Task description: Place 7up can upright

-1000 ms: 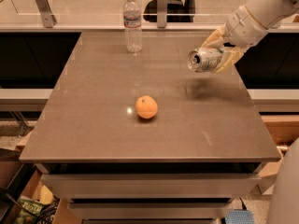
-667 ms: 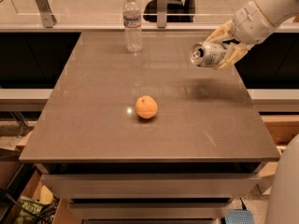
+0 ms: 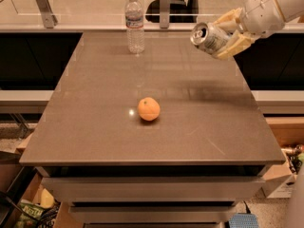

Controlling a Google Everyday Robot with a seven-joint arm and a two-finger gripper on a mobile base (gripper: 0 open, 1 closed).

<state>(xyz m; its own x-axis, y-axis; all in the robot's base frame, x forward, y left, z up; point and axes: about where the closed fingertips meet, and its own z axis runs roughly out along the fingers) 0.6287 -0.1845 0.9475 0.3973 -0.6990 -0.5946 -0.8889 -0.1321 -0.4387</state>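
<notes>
Under the near edge of the bench (image 3: 142, 148): two grey drawer-like fronts (image 3: 152, 189) are seen, one below the other.
Middle of the bench: an orange (image 3: 148, 109) is laid on the brown surface, well apart from all other things.
Far right, above the bench: the 7up can (image 3: 210, 37) is held in the air, tilted almost on its side. Its silver top is turned to the left and toward the camera, and the bench is not touched by it.
End effector (image 3: 224, 33): it is clamped on the 7up can, with one yellowish finger (image 3: 228, 18) over the body and the other under it. The white arm (image 3: 266, 8) is extended from the upper right corner.
Far edge of the bench: a clear water bottle (image 3: 135, 23) is stood upright, left of the can and well apart from it.
Behind the bench: a pale ledge (image 3: 85, 13) with two metal posts (image 3: 42, 6) is seen.
</notes>
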